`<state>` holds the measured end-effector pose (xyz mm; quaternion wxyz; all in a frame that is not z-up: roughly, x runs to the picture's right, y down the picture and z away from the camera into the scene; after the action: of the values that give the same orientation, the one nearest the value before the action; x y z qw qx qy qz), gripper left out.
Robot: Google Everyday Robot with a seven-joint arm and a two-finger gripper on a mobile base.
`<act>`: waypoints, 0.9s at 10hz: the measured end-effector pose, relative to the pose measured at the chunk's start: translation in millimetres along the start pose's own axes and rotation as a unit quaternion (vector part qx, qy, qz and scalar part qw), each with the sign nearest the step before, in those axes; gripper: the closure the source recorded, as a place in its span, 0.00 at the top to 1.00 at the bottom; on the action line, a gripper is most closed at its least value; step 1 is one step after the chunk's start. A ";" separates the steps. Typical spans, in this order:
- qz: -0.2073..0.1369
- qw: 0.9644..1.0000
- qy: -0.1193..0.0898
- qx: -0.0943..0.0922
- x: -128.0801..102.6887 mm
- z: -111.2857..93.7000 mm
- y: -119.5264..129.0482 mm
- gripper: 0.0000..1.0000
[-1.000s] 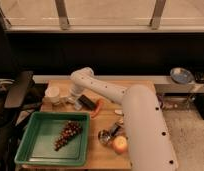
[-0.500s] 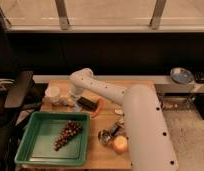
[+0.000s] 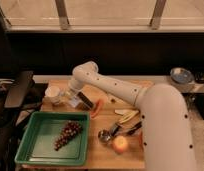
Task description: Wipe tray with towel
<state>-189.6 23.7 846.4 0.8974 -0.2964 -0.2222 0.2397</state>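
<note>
The green tray point(image 3: 40, 150) lies at the front left of the wooden table, with a bunch of dark grapes point(image 3: 67, 134) in it. The white arm reaches in from the right, and my gripper point(image 3: 71, 98) is low over the table just behind the tray's far right corner, next to a white cup point(image 3: 53, 93). I cannot make out the pale towel; it may be hidden by the gripper.
An orange carrot-like piece point(image 3: 98, 107) lies right of the gripper. A banana point(image 3: 128, 116), a metal scoop point(image 3: 107, 134) and an orange fruit point(image 3: 120, 144) lie at the front right. A grey bowl point(image 3: 182, 76) sits at the far right.
</note>
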 end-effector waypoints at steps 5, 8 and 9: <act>0.006 0.999 -0.026 -0.021 -18.8 -36.9 33.6 0.00; 0.022 0.998 -0.031 -0.056 -4.0 -29.7 79.8 0.00; 0.022 0.997 -0.031 -0.066 -2.7 -28.4 92.0 0.00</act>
<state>-203.8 75.4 766.3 0.8632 -0.3517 -0.2590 0.2533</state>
